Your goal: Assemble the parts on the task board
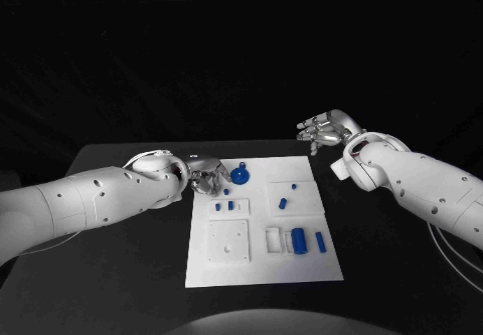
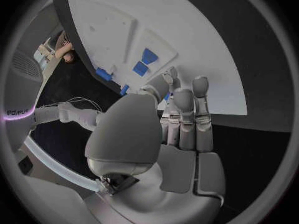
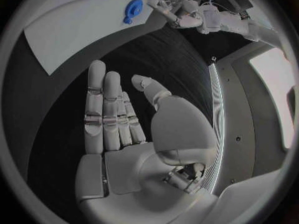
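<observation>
White rectangular task board (image 1: pixel 264 269) lying flat in the middle of the black table (image 1: pixel 121 279). Left robot hand (image 1: pixel 204 174) hovering at the board's far left edge, silver fingers (image 2: pixel 185 104) curling down together near the board surface; nothing seen between them, though whether they are touching a part I cannot tell. Right robot hand (image 1: pixel 322 130) hanging well apart from the board, off its far right corner over bare table, fingers (image 3: pixel 102 104) stretching out flat and slightly apart, holding nothing.

Parts on the board: round blue disc-shaped part with a small tab (image 1: pixel 239 174) sitting at the far edge, just right of the left robot hand. Two small blue block parts (image 1: pixel 225 205) lying side by side in the left column, with a tiny blue piece (image 1: pixel 227 191) just beyond them. Small blue peg (image 1: pixel 293 186) and a short blue cylinder (image 1: pixel 283 204) sitting on a raised white square at the right. Larger blue cylinder (image 1: pixel 298 240) and a slim blue bar (image 1: pixel 320 241) lying side by side near the right front, next to a white rectangular frame (image 1: pixel 273 239). Plain white square plate (image 1: pixel 228 241) occupying the near left area.
</observation>
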Robot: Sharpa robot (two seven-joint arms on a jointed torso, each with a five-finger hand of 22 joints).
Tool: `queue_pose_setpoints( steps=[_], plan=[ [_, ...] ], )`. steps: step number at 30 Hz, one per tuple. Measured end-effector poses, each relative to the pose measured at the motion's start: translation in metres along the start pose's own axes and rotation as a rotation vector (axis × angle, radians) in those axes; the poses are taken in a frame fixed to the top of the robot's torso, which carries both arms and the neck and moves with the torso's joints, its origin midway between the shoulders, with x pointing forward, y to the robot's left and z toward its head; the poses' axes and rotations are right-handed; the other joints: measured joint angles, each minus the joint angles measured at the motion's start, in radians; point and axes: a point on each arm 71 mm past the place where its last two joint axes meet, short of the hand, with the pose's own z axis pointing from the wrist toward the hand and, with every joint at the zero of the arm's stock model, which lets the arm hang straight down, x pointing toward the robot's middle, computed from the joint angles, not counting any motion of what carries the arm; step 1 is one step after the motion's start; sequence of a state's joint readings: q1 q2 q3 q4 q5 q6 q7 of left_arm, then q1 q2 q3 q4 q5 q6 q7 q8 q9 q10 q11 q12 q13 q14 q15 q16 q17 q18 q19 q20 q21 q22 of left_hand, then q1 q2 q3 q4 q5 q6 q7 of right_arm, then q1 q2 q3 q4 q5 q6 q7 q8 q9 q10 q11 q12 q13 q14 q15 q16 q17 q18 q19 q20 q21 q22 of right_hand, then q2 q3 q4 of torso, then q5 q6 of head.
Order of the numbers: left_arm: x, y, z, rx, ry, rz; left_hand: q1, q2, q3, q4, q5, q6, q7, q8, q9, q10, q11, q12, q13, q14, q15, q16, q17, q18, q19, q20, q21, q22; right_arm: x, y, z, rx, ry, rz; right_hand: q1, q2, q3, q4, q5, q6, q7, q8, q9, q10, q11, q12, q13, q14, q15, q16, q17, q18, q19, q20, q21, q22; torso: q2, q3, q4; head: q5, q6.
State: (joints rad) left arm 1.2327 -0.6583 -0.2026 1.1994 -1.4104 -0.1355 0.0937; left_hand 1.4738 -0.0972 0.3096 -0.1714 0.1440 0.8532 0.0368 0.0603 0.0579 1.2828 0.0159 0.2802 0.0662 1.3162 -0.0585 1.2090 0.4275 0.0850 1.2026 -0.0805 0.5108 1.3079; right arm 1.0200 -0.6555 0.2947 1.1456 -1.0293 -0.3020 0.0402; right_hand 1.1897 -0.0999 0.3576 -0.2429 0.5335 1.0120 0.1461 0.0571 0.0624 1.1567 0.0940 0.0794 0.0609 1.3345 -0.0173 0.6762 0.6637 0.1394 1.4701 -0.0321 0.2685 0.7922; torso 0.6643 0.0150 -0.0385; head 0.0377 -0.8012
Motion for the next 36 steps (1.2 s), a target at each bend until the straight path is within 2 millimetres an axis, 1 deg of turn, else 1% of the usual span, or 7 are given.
queue_pose_setpoints(
  steps=[4,10,14,18,24,29,36],
  plan=[
    [-0.008,0.004,0.000,-0.011,-0.034,-0.029,0.002,0.006,0.000,0.000,0.000,0.109,0.041,0.000,0.003,-0.004,0.004,-0.013,0.000,-0.026,0.003,-0.037,-0.016,0.000,-0.019,0.004,-0.015,0.000,-0.001,-0.001,-0.004,-0.005,0.030,-0.024,0.012,0.012,0.013,-0.013,-0.026,0.062,-0.018,0.009,0.005,0.042,-0.019,-0.003,0.000,0.030,-0.014,0.023,0.016,0.001,-0.005,-0.013,0.049,0.030,0.000,0.0000,-0.0006,0.000,0.003],
    [-0.029,0.021,-0.008,-0.050,-0.128,-0.216,-0.070,0.012,-0.093,0.060,0.004,0.210,0.081,0.004,0.005,-0.055,0.033,-0.065,-0.002,-0.071,0.028,-0.139,-0.062,0.000,-0.040,0.026,-0.106,-0.050,-0.004,0.001,-0.016,-0.023,0.113,-0.115,0.005,0.018,0.014,-0.019,-0.054,0.087,-0.028,0.009,0.005,0.061,-0.028,-0.011,0.000,0.036,-0.018,0.024,0.024,0.002,-0.005,-0.017,0.084,0.053,0.000,0.0009,-0.0008,0.002,0.012],
    [-0.045,0.032,-0.013,-0.070,-0.211,-0.359,-0.088,0.030,-0.122,0.089,-0.030,0.209,0.082,0.004,0.005,-0.076,0.050,-0.112,-0.004,-0.080,0.037,-0.271,-0.121,0.000,-0.046,0.037,-0.201,-0.131,-0.001,0.003,-0.025,-0.034,0.166,-0.194,0.011,0.023,0.011,-0.028,-0.112,0.094,-0.030,0.009,0.005,0.068,-0.028,-0.011,0.000,0.045,-0.019,0.028,0.031,0.003,-0.005,-0.017,0.097,0.059,0.000,0.0010,-0.0012,0.007,0.020],
    [-0.060,0.040,-0.017,-0.082,-0.291,-0.483,-0.106,0.048,-0.137,0.122,-0.031,0.199,0.092,0.004,0.005,-0.105,0.062,-0.143,-0.005,-0.094,0.052,-0.411,-0.178,0.000,-0.057,0.054,-0.293,-0.215,0.005,0.004,-0.031,-0.035,0.204,-0.275,0.017,0.030,0.008,-0.027,-0.206,0.094,-0.030,0.009,0.005,0.068,-0.028,-0.011,0.000,0.065,-0.019,0.032,0.034,0.007,-0.005,-0.017,0.115,0.062,0.000,0.0010,-0.0011,0.010,0.024],
    [-0.070,0.052,-0.022,-0.104,-0.386,-0.665,-0.094,0.070,-0.128,0.137,-0.017,0.195,0.095,0.004,0.005,-0.106,0.063,-0.148,-0.005,-0.085,0.071,-0.606,-0.241,-0.015,-0.051,0.070,-0.411,-0.336,0.018,0.006,-0.039,-0.041,0.244,-0.413,0.022,0.026,0.046,-0.024,-0.265,0.098,-0.034,0.009,0.005,0.067,-0.028,-0.011,0.000,0.070,-0.017,0.032,0.040,0.008,-0.005,-0.016,0.142,0.062,0.000,-0.0005,-0.0007,0.009,0.029],
    [-0.074,0.055,-0.023,-0.107,-0.456,-0.781,-0.087,0.085,-0.122,0.136,0.002,0.195,0.095,0.004,0.005,-0.111,0.068,-0.156,-0.005,-0.060,0.071,-0.669,-0.245,-0.016,-0.036,0.072,-0.439,-0.366,0.029,0.005,-0.044,-0.042,0.256,-0.520,0.021,0.011,0.109,-0.005,-0.351,0.121,-0.039,0.009,0.005,0.066,-0.026,-0.011,0.000,0.085,-0.018,0.036,0.041,0.009,-0.005,-0.016,0.168,0.057,0.000,-0.0015,0.0000,0.009,0.035],
    [-0.077,0.052,-0.024,-0.097,-0.532,-0.865,-0.088,0.086,-0.114,0.128,0.006,0.195,0.095,0.004,0.005,-0.111,0.068,-0.160,-0.005,-0.055,0.069,-0.691,-0.226,-0.016,-0.035,0.072,-0.439,-0.370,0.042,0.002,-0.046,-0.038,0.257,-0.627,0.029,-0.016,0.151,0.032,-0.385,0.124,-0.043,0.009,0.005,0.069,-0.030,-0.014,0.000,0.086,-0.018,0.036,0.041,0.009,-0.003,-0.018,0.182,0.041,0.000,-0.0027,0.0012,0.010,0.035]
  ],
)
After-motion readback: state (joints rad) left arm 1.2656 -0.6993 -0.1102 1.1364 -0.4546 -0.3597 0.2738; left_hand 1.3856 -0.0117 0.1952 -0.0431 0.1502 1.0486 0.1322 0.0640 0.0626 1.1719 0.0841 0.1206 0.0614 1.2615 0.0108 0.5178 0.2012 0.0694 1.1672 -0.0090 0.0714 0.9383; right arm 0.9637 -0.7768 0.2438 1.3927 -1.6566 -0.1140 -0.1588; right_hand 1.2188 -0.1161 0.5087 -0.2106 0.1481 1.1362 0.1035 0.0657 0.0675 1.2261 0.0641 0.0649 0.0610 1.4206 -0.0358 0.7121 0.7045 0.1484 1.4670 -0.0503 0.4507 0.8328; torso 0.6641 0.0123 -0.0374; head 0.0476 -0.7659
